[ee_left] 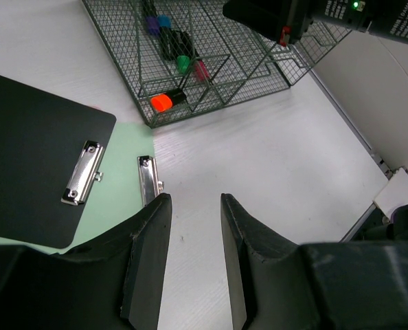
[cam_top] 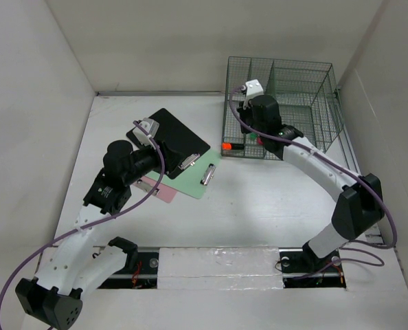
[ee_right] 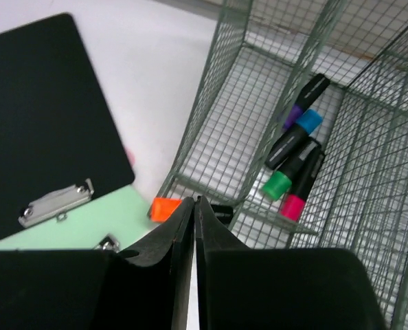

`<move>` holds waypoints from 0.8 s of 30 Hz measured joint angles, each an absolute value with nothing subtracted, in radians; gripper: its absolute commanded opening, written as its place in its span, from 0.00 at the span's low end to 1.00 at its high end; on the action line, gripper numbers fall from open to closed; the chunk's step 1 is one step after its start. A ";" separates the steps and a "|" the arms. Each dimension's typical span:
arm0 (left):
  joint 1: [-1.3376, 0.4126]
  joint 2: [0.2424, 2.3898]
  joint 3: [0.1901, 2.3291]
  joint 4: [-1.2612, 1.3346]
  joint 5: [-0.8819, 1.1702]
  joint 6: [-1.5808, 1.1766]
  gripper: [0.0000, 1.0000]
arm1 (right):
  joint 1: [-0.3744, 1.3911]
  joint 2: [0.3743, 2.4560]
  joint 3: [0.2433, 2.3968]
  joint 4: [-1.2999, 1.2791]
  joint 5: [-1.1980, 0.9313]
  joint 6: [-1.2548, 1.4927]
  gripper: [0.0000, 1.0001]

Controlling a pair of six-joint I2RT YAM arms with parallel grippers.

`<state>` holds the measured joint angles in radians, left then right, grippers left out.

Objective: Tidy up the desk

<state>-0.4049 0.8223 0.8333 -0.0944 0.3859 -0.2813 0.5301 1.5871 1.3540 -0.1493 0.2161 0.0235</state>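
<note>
The desk point(cam_top: 259, 199) is a wide white tabletop. At its back right stands a green wire-mesh organizer point(cam_top: 297, 86). My right gripper point(ee_right: 195, 201) hovers over the organizer's front left corner point(cam_top: 248, 137), shut, with nothing between its fingers. Just ahead of its tips an orange-capped marker point(ee_right: 164, 207) lies in the low front section. Green-capped point(ee_right: 277, 185), pink-capped point(ee_right: 293, 206), blue-capped point(ee_right: 308, 121) and purple-capped point(ee_right: 291, 117) markers lie deeper in. My left gripper point(ee_left: 195, 206) is open and empty, above the desk near the clipboards point(cam_top: 168, 148).
A black clipboard point(cam_top: 168, 134) lies left of centre, overlapping a pale green clipboard point(cam_top: 197, 180) with a metal clip point(ee_left: 148, 180). A pink clipboard point(cam_top: 161, 192) pokes out beneath them. White walls enclose the desk on three sides.
</note>
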 measured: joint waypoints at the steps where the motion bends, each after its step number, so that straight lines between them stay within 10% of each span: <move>1: -0.405 0.822 0.833 -0.094 0.385 -0.281 0.31 | 0.540 1.576 1.341 -0.149 0.209 0.023 0.17; 7: -0.405 0.822 0.833 -0.094 0.385 -0.281 0.31 | 0.597 1.580 1.292 -0.139 0.186 0.019 0.49; 24: -0.405 0.822 0.833 -0.094 0.385 -0.281 0.31 | 0.649 1.919 1.388 -0.186 0.269 -0.028 0.46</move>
